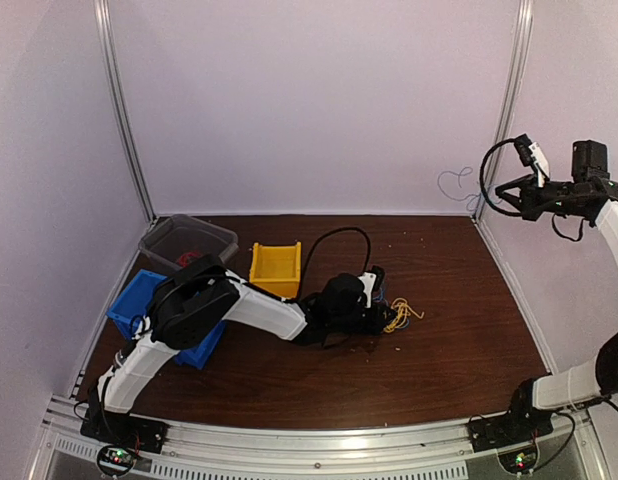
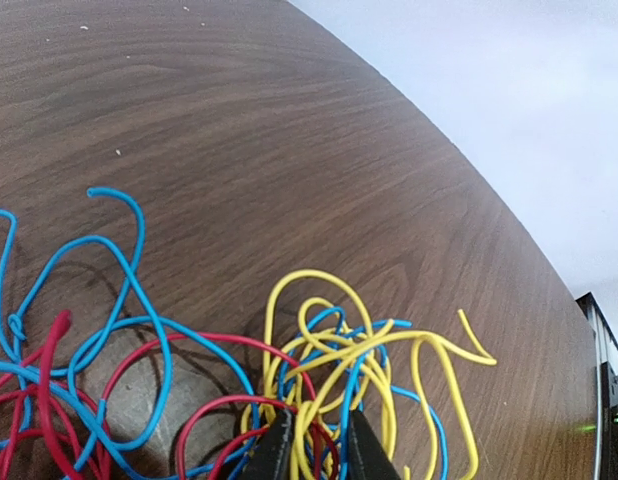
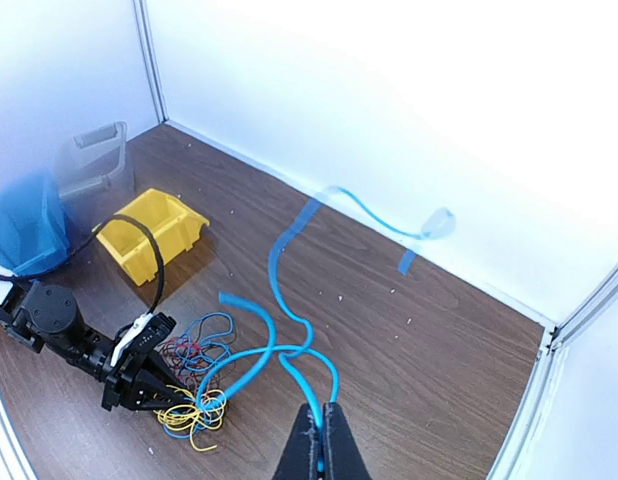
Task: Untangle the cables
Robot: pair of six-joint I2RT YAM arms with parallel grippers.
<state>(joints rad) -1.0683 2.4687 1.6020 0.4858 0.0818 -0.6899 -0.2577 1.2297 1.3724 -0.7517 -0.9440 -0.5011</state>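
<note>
The cables lie as a small tangle of red, blue and yellow strands on the brown table, right of centre. My left gripper is down at the tangle. In the left wrist view, the left gripper has its two dark fingers close together, with yellow, red and blue strands pinched between them. My right gripper is raised high at the back right. The right gripper is shut on one blue cable, which hangs loose in loops at the back right, away from the bundle.
A yellow bin stands behind the left arm. A blue bin and a clear grey container are at the back left. A thick black arm cable loops over the table. White walls enclose the back and sides.
</note>
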